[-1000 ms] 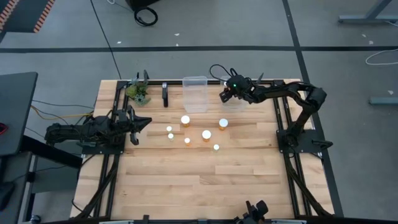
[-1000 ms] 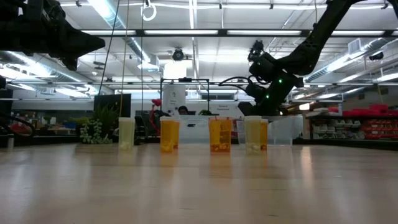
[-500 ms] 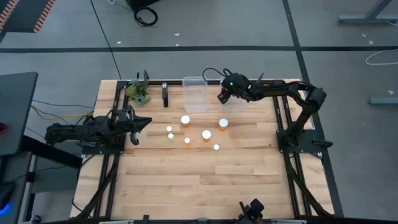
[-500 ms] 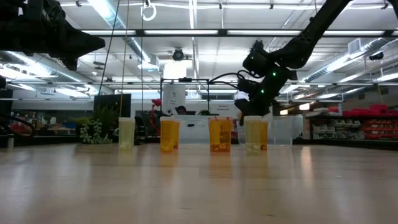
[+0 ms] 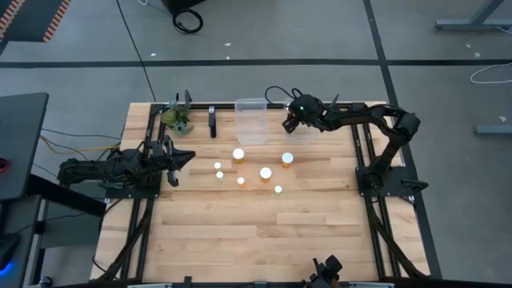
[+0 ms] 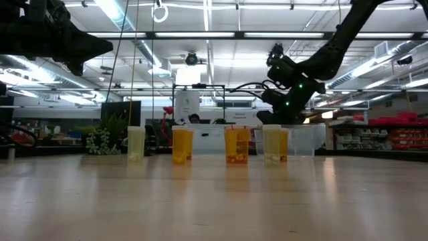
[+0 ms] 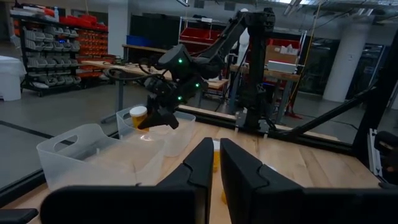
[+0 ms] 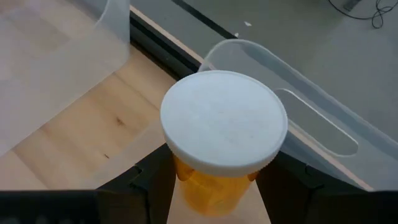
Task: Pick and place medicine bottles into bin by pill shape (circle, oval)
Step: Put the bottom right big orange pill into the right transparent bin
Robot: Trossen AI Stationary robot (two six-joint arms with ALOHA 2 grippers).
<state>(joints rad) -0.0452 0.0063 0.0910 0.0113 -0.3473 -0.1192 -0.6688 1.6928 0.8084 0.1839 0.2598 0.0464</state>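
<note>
Several amber medicine bottles with white caps (image 5: 266, 172) stand upright on their bases mid-table; in the low view they form a row (image 6: 236, 145). Two clear bins stand at the far edge, a left one (image 5: 250, 120) and a right one (image 5: 304, 133). My right gripper (image 5: 289, 122) hovers at the right bin's left rim, shut on one more bottle (image 8: 224, 127), also seen in the left wrist view (image 7: 138, 116). My left gripper (image 5: 178, 158) waits shut at the table's left side, its fingers (image 7: 200, 163) level and together. My right gripper pinches the bottle's amber body (image 8: 214, 186) just under the white cap, one finger (image 8: 152, 180) on each side. The fingers slant down from the table's right. The bottle is held low at the bin's rim (image 8: 292, 99), cap uppermost, slightly tilted.
A green plant sprig (image 5: 176, 118) and a dark upright piece (image 5: 213, 122) sit at the far left of the table. The near half of the tabletop (image 5: 256, 240) holds no objects. Shelves and workbenches fill the room behind.
My right gripper, still shut on its bottle, swung a little toward the table's left and then came back over the right bin, its wrist rolling slightly. The standing bottles did not move.
</note>
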